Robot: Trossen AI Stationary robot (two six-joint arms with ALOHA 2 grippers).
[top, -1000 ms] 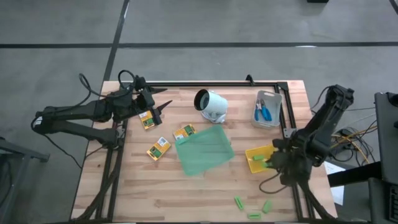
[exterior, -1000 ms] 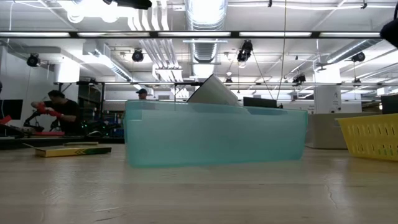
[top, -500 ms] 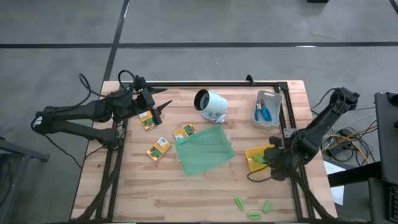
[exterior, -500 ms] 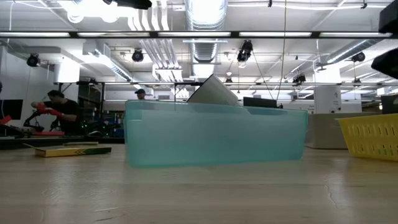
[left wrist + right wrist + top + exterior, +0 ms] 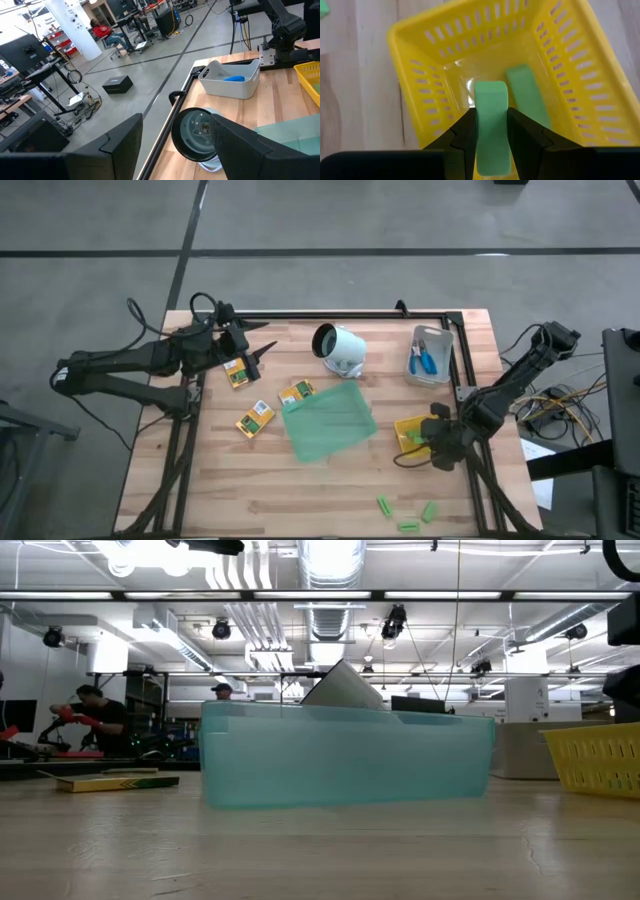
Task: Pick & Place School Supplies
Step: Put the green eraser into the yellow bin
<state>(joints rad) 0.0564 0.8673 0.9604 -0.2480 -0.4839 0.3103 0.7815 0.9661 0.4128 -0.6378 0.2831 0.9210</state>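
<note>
The right hand (image 5: pixel 490 145) is clamped on a light-green block (image 5: pixel 491 120), holding it above the yellow basket (image 5: pixel 409 426) at the surface's (image 5: pixel 330 490) right edge; a second block (image 5: pixel 527 95) lies inside the basket. The left hand (image 5: pixel 262 352), fingers apart, waits near a yellow-and-green packet (image 5: pixel 236 372) at the far left.

Dark jointed arms (trailing black cables)

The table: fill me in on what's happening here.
The right pincer is shut on a green block, holding it over the yellow basket, where another block already lies. The left pincer hangs open by a packet, idle. Three blocks and the packets are on the table.
</note>
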